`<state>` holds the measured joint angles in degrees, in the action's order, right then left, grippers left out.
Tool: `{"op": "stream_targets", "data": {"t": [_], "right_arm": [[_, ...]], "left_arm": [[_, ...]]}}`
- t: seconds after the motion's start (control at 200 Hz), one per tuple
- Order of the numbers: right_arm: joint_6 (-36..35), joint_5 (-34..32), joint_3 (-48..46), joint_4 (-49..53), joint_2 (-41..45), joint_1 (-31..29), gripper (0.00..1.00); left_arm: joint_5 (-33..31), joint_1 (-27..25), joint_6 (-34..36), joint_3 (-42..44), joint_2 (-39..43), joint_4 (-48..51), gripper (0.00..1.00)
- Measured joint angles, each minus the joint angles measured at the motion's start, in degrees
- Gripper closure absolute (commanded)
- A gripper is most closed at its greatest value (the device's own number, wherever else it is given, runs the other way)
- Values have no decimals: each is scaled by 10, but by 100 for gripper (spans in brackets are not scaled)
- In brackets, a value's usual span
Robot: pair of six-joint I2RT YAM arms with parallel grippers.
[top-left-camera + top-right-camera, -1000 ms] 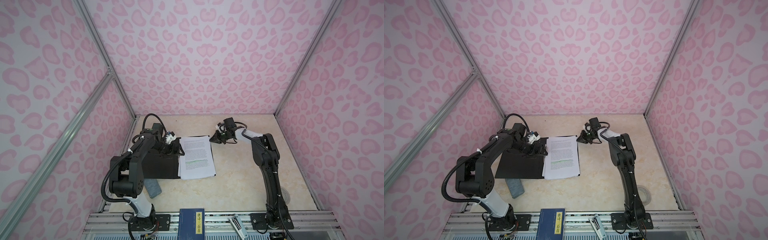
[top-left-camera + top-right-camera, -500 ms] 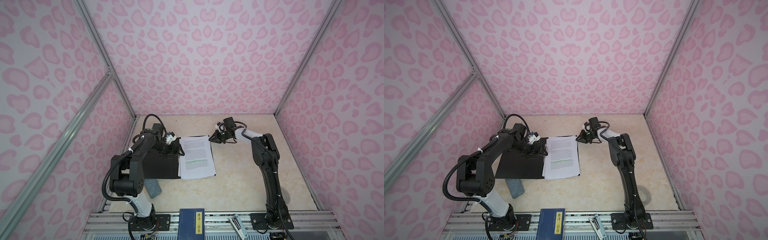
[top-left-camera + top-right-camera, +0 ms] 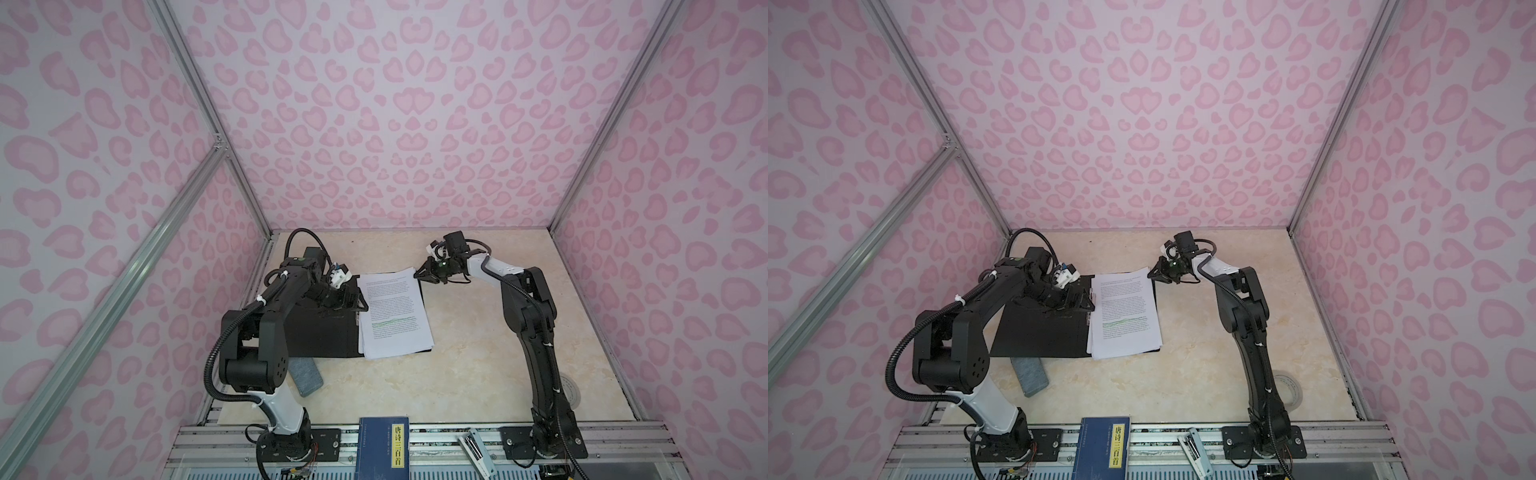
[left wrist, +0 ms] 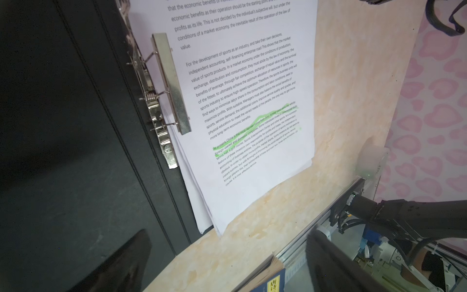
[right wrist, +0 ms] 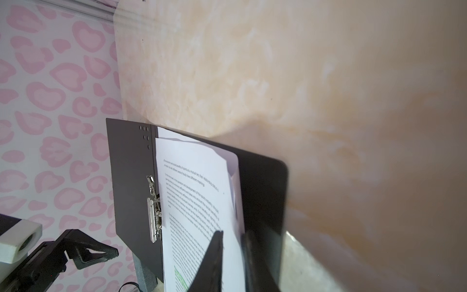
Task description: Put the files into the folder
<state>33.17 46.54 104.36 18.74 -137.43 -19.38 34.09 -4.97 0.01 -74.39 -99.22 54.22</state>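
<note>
On matte black folder (image 3: pixel 320 332), thin white files (image 3: pixel 395 316) by metal clip (image 4: pixel 171 83); left jaws spread, right jaws unclear.

Thin open black-lined folder (image 3: pixel 328 336) with metal clip: 3 o'clock leaf nearly all under paper in both top views; 9 o'clock leaf partly behind the black left arm (image 3: pixel 266 328); outer cover unseen.
White printed sheets (image 3: pixel 392 316), some lines highlighted green: print too small to read from above; lower sheets show only as edges.
Right gripper (image 5: pixel 235 235): fingers blurred and cropped in the right wrist view; hold on the sheet corner undeterminable.
Grey rectangular pad (image 3: pixel 307 378): 12 o'clock end lost at the folder's edge; kind unclear.
Dark blue book (image 3: pixel 384 451) with yellow label strip: at 6 o'clock, cropped by the picture edge.
</note>
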Motion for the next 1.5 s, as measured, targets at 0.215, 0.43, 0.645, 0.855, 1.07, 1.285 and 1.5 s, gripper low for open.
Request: {"op": "stream_targets", "data": {"t": [0.215,0.43,0.645,0.855,1.07,1.285,1.5], "right_arm": [[-13,-10,6,23,-2,-2,75],[-30,-49,-2,56,46,0,73],[-26,-81,-130,47,155,-5,73],[9,-100,-343,1,285,-43,73],[38,-130,-469,-40,370,-92,73],[53,-170,-516,-57,406,-107,72],[70,-167,-538,-90,401,-107,73]], "left_arm": [[0,2,2,0,0,0,1],[0,7,2,-3,1,1,1],[0,8,2,-12,12,1,1],[5,8,2,-16,22,1,1],[6,8,3,-9,29,1,1],[6,8,7,-2,29,1,1],[6,8,9,0,32,1,1]]}}
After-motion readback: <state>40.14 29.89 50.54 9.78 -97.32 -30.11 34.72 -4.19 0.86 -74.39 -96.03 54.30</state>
